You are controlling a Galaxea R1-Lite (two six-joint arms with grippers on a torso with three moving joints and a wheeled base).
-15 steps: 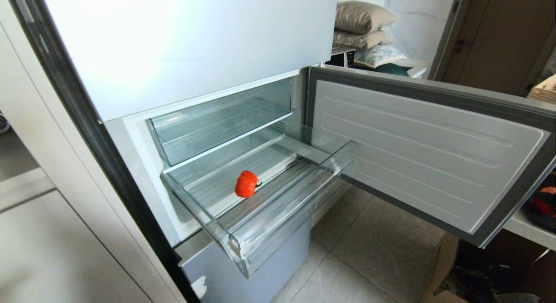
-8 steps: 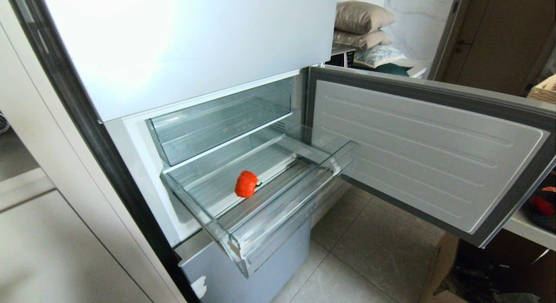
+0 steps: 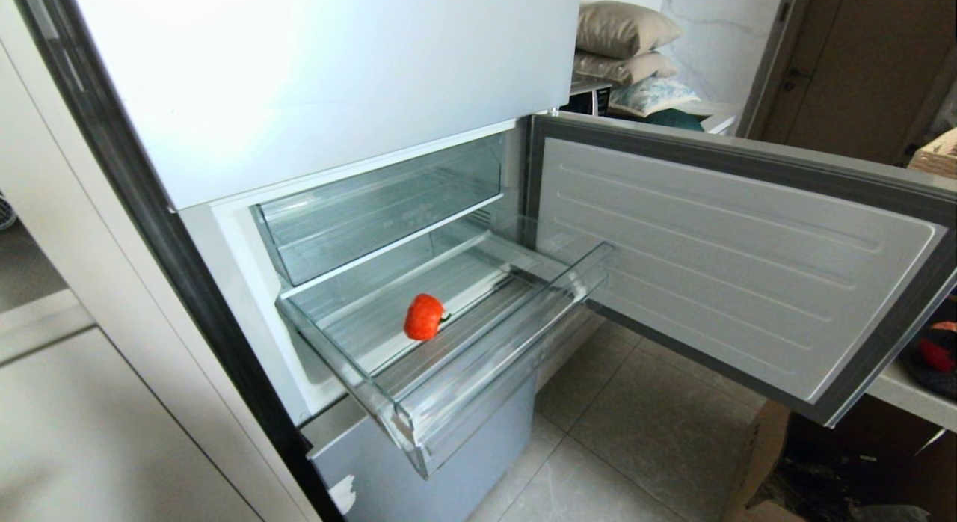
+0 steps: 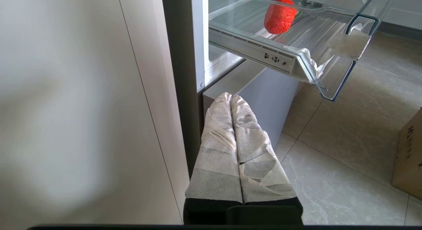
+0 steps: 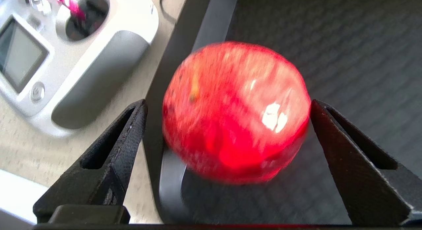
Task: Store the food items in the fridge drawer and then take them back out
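The right gripper (image 5: pixel 227 108) is spread wide, and a shiny red apple (image 5: pixel 235 111) sits right between its two black fingers (image 5: pixel 112 151). There is a small gap on the one side, and on the other side the fingertip is just at the apple's skin. I cannot tell if it really touches. The apple rests on a dark bumpy tray (image 5: pixel 329 58), close to the tray's edge. Beside the tray, on a pale counter (image 5: pixel 19 151), lies a grey remote controller (image 5: pixel 75 58).

The left gripper (image 4: pixel 230 98) hangs low by the bottom of the fridge. Its two taped fingers (image 4: pixel 217 147) are pressed together with nothing in them.

Farther off, the clear fridge drawer (image 3: pixel 478 380) is pulled out. A small orange-red ribbed pepper (image 3: pixel 424 317) lies on its ribbed floor, toward the left. It is well apart from both grippers. Above it is another clear bin (image 3: pixel 374 215). The fridge door (image 3: pixel 733 260) stands open to the right. Pillows (image 3: pixel 620 51) are stacked far behind.
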